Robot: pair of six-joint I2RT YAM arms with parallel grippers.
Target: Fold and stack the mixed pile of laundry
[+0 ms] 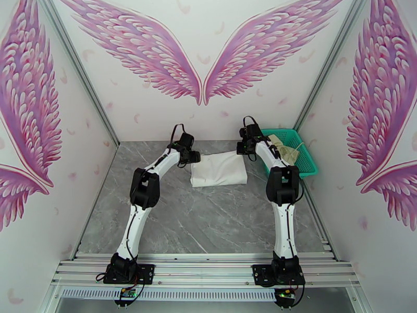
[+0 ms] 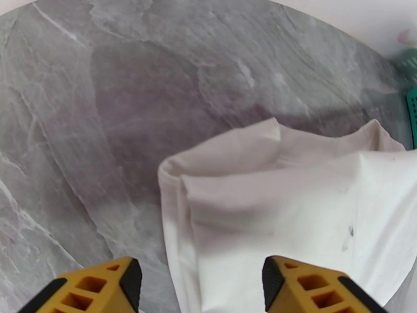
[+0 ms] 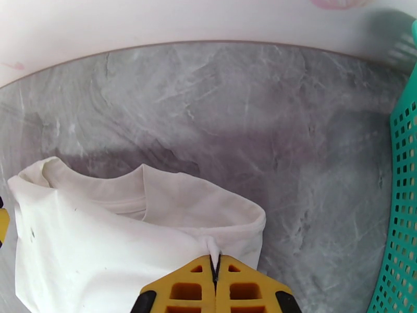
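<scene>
1 white shirt [image 1: 219, 171], 1 basket [image 1: 308, 161]

Table [image 1: 208, 220] is a grey marble-look slab w/ pale veins running thru it, walled in on the left, right & far sides. Only 2 things sit right on it, both at the far end. White shirt [image 1: 219, 170] is folded into a rough rectangle approx in the middle, lying flat on the stone. Its stacked layers open toward the far wall, and there are a couple of tiny dark specks on the top layer. Teal mesh basket [image 1: 308, 155] is parked in the far right corner, near the shirt's right edge but not touching it, grey stone showing btwn them.
</scene>
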